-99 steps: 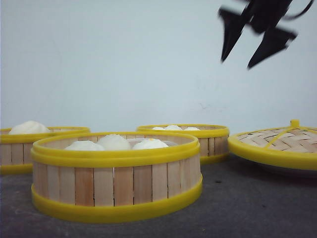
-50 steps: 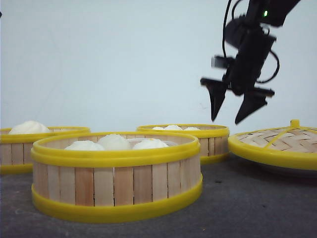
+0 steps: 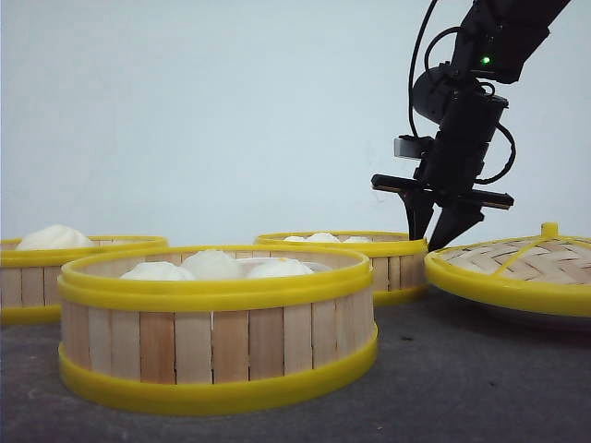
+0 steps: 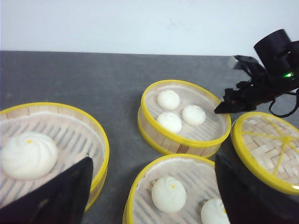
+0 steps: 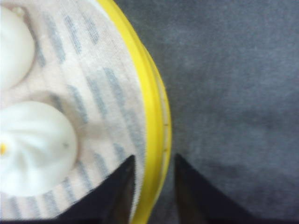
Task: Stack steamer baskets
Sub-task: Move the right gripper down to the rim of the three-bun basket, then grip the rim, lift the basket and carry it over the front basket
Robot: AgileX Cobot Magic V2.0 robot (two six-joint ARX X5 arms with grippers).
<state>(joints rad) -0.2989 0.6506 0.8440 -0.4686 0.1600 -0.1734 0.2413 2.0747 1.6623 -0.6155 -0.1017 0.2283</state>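
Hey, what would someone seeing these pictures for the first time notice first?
Probably the near steamer basket filling the front view's foreground, three white buns inside. Next, the right gripper at the far steamer basket, fingers open and straddling its yellow rim beside the woven lid.

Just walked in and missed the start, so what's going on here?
The right gripper is down at the far basket, open, one finger on each side of its rim, not yet closed. The left gripper hangs open above the table, holding nothing. All three baskets sit apart, unstacked, with buns inside; the lid lies at the right.
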